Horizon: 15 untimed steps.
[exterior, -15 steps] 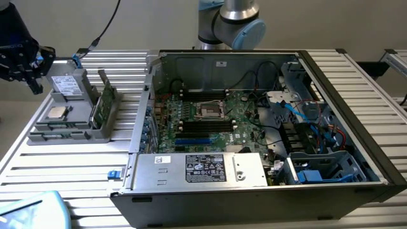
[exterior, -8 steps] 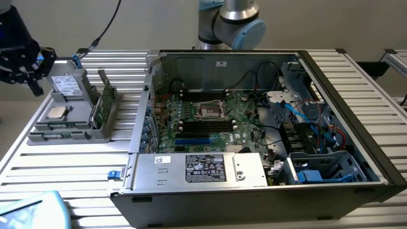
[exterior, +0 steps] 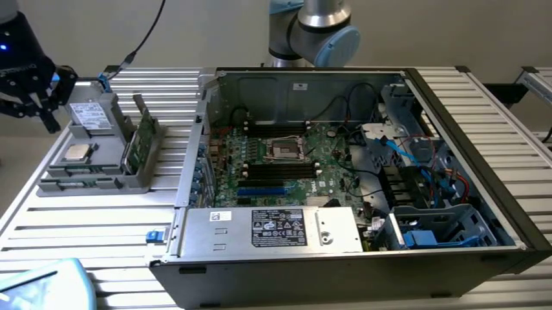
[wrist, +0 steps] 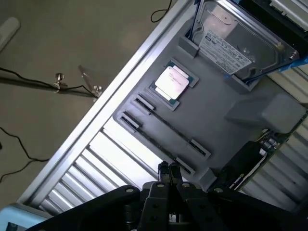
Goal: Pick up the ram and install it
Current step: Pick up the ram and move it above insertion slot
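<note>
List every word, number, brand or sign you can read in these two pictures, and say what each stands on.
Only "DELL" can be read, on the green motherboard.
On the power supply, the black label: white print, too small to read.
Beside it, the white sticker: blurred.
On the hard drive, the drive label: lines of print, too small to read.
On the processor: any markings too faint to read.

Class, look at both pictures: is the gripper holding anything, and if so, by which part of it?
Nothing is held. The gripper has its fingertips together with nothing between them, near the grey tray.
</note>
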Tool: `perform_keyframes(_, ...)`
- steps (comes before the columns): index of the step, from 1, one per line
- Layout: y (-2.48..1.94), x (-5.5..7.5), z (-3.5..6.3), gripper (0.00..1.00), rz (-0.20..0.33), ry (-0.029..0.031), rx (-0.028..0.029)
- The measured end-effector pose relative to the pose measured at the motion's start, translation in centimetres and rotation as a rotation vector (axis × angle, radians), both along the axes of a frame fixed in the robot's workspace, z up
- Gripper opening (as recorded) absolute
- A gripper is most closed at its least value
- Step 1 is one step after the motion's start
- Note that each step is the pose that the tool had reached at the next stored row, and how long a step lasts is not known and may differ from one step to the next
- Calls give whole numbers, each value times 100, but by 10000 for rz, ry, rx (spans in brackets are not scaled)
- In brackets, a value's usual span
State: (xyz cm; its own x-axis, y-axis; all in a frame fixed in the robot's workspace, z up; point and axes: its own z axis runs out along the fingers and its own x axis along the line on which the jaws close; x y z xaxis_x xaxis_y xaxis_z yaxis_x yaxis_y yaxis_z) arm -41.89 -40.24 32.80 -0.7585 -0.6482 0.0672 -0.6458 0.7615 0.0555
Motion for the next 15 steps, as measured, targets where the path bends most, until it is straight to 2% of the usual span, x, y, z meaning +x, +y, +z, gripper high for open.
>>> perform_keyframes(15,0,0,-73,11,2721,-59,13)
